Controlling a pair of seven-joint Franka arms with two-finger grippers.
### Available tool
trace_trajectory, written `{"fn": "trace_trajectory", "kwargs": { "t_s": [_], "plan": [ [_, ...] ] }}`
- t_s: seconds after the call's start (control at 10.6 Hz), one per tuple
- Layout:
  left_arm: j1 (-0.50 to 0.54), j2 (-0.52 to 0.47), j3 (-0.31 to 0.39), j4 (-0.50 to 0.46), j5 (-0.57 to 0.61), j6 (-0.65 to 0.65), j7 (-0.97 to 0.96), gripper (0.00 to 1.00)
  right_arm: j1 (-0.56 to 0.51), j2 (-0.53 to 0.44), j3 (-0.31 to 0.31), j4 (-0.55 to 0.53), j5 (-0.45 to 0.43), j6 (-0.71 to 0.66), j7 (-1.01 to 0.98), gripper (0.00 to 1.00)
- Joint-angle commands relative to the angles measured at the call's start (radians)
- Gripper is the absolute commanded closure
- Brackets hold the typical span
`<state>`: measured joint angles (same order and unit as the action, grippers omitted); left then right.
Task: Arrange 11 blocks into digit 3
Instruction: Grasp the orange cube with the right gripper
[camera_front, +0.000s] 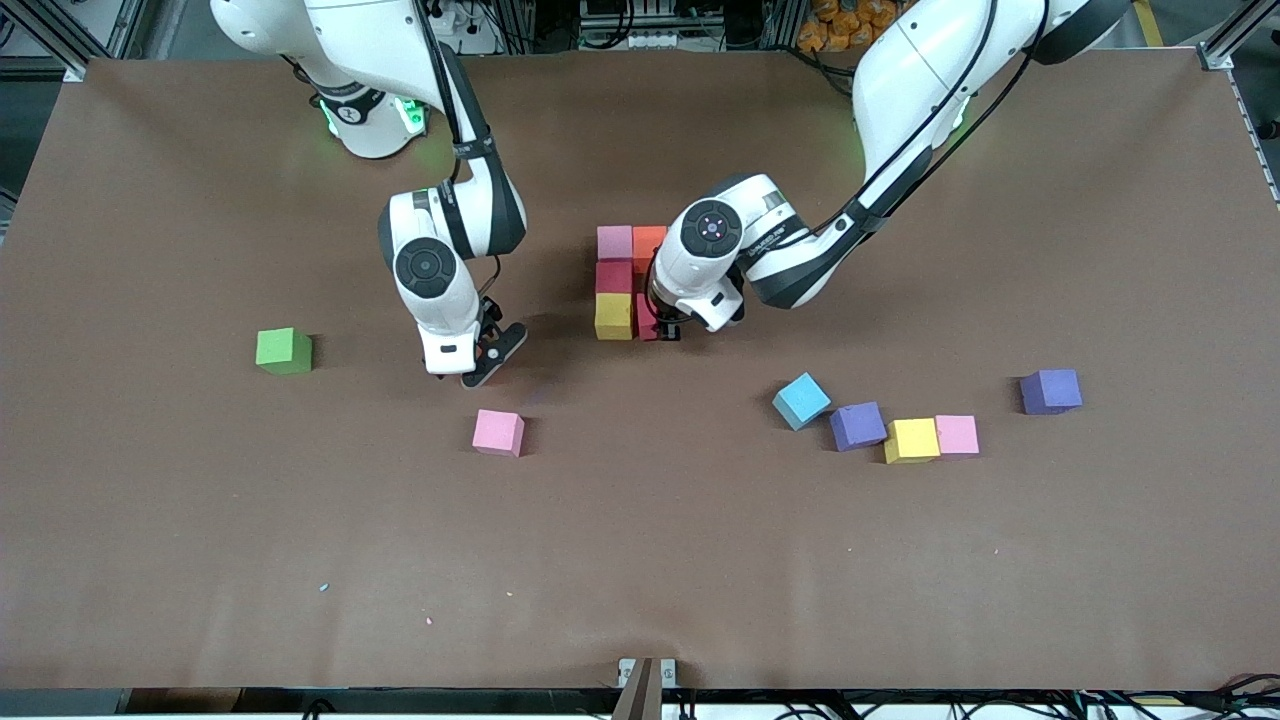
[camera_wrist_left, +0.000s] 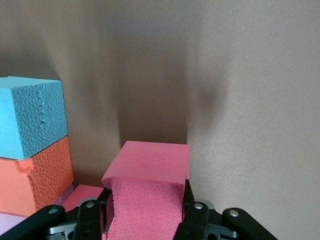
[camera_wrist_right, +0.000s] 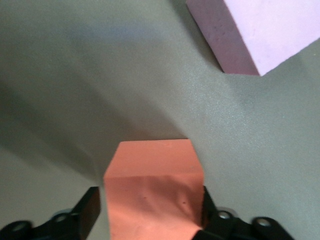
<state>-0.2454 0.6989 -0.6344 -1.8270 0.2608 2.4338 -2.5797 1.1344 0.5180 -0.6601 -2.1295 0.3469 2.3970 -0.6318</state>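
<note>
The green cube (camera_front: 284, 351) sits alone toward the right arm's end of the table (camera_front: 640, 560), not part of the job. Beside it, the right gripper (camera_front: 492, 352) hangs low over the table with an orange block (camera_wrist_right: 152, 192) in its mouth; it is not yet clamped. A loose pink block (camera_front: 498, 432) lies just nearer the front camera. At mid-table the digit 3 (camera_front: 622, 278) is partly built: pink, orange, dark red and yellow cubes touching, with a light blue cube (camera_wrist_left: 30, 117) next to the orange one in the left wrist view. The left gripper (camera_front: 665, 330) is clamped on a red block (camera_wrist_left: 147, 190) beside the yellow cube, probably seating it as the middle bar. Toward the left arm's end wait five spare blocks (camera_front: 911, 440), seemingly kept within reach. No container is present; everything rests on the table.
</note>
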Motion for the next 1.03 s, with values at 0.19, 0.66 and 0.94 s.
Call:
{"fn": "trace_trajectory", "kwargs": {
  "t_s": [0.19,0.66,0.94],
  "plan": [
    [-0.020,0.011,0.010,0.002,0.037,0.034,-0.034,1.00,-0.019,-0.001,0.004,0.003,0.015,-0.007,-0.037,1.00],
    [-0.034,0.021,0.019,0.006,0.040,0.037,-0.034,1.00,-0.012,-0.018,0.002,0.046,0.112,-0.133,0.027,1.00],
    [-0.048,0.021,0.036,0.009,0.052,0.039,-0.036,1.00,0.019,-0.015,0.004,0.085,0.113,-0.183,0.213,1.00]
  ]
}}
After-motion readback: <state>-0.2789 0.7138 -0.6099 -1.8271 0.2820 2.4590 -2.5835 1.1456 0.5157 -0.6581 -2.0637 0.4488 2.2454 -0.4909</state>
